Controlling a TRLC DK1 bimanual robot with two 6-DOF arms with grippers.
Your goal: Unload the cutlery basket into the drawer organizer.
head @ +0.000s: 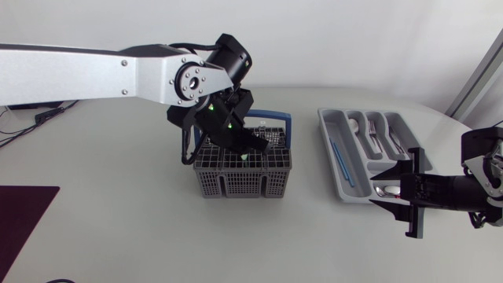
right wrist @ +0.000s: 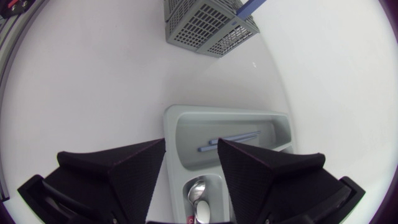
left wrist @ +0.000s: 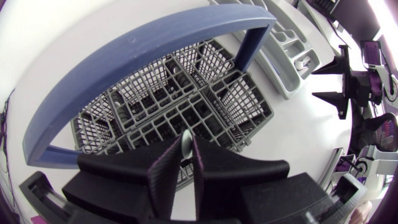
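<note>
The left arm (head: 149, 75), highest over the table in the head view, reaches across to the cutlery basket (head: 208, 182), with its left gripper (head: 250, 151) down among the cells. The drawer tray (head: 334, 161) lies well apart to the right, and the right gripper (head: 410, 192) hangs at its near end. What the left jaws hold is hidden here. The left wrist view supplies it: the jaws stand narrow, pinching a slim pale utensil (left wrist: 185, 142) that rises from a cell, with the blue handle (left wrist: 143, 46) arching just ahead. The pinch looks close to the tip, so I judge the utensil could slip or swing on the lift, or snag the grid and drag the basket. The right wrist view shows its jaws wide, holding nothing, over a spoon (right wrist: 198, 190) in a small compartment, with a blue stick (right wrist: 227, 140) in the long one. If it stopped there, it could block the delivery.
</note>
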